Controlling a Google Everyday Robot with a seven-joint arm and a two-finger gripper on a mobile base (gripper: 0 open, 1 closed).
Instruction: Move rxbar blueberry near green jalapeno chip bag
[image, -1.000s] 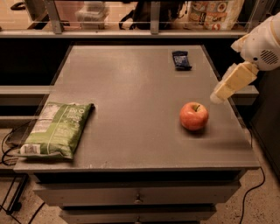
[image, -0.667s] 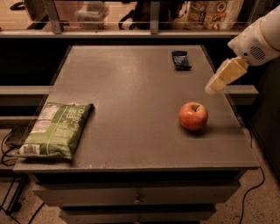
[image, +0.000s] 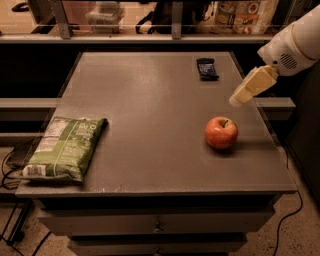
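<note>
The rxbar blueberry (image: 207, 69), a small dark navy bar, lies flat at the far right of the grey table (image: 150, 115). The green jalapeno chip bag (image: 65, 147) lies flat at the table's near left corner, far from the bar. My gripper (image: 240, 96), cream-coloured on a white arm, hangs over the table's right side. It is to the right of the bar and nearer to me, above and behind a red apple (image: 221, 132). It holds nothing that I can see.
The red apple stands on the right half of the table. A shelf with packaged goods (image: 245, 15) runs behind the table's far edge. Drawers sit below the table front. Cables (image: 10, 165) hang at the left.
My gripper has moved left and toward the far side, from the table's right edge to a spot closer to the bar. The bar, bag and apple have not moved.
</note>
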